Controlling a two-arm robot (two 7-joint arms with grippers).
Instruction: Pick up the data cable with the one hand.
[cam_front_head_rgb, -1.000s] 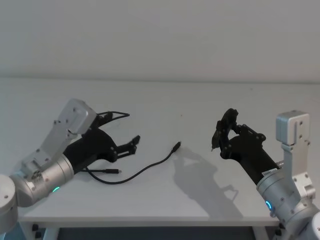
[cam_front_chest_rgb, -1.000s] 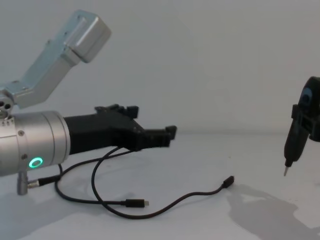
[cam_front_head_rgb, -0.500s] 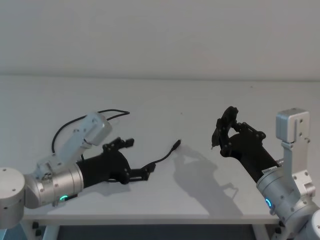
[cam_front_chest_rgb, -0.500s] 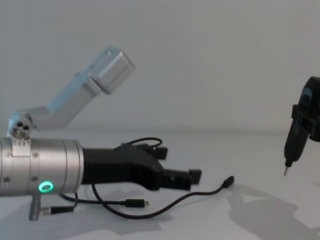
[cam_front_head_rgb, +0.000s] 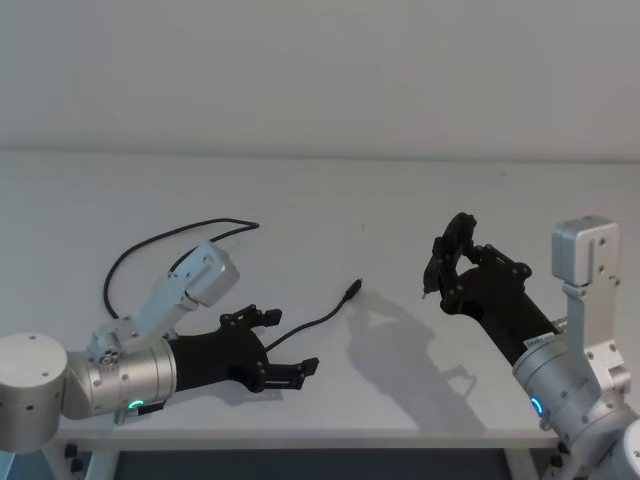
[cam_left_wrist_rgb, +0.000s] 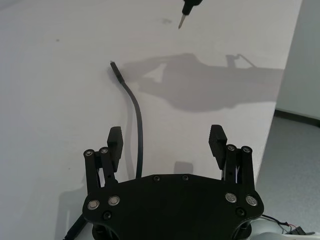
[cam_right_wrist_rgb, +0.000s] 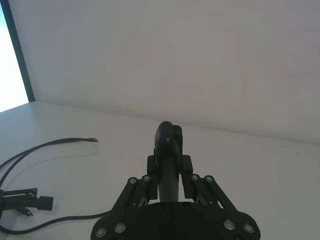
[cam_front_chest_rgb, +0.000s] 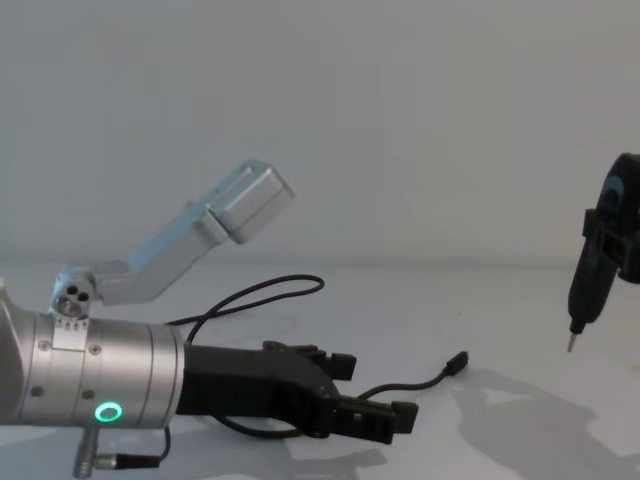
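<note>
At lower left of the head view, the left gripper (cam_front_head_rgb: 290, 343) reaches in low over the white table (cam_front_head_rgb: 400, 200), its black jaws spread wide and holding nothing. Behind it sits the thick silver wrist (cam_front_head_rgb: 125, 378) with its green ring (cam_front_chest_rgb: 105, 411), lying nearly level, so the jaws point toward the middle of the frame and hover just above the tabletop. From the left wrist view the left gripper (cam_left_wrist_rgb: 166, 142) straddles the data cable (cam_left_wrist_rgb: 139, 135): the cord runs up between the two fingers, much nearer one than the other, and ends at its plug (cam_left_wrist_rgb: 114, 68) farther out.

The data cable (cam_front_head_rgb: 322, 320) lies flat on the table, one loop arcing across the upper left behind the arm and the other end stretching toward the centre, where its plug (cam_front_head_rgb: 354, 291) rests. At lower right of centre in the chest view the same plug (cam_front_chest_rgb: 458, 360) sits right of the left gripper (cam_front_chest_rgb: 375, 390).

I judge the task to be at the approach: the cord is framed but not gripped. Closing on it and lifting are left.

At right, the right gripper (cam_front_head_rgb: 450, 262) hangs raised, well apart from the cable, its fingers closed around a slim dark tool (cam_front_chest_rgb: 588, 285) with a metal tip (cam_front_chest_rgb: 571, 344).
</note>
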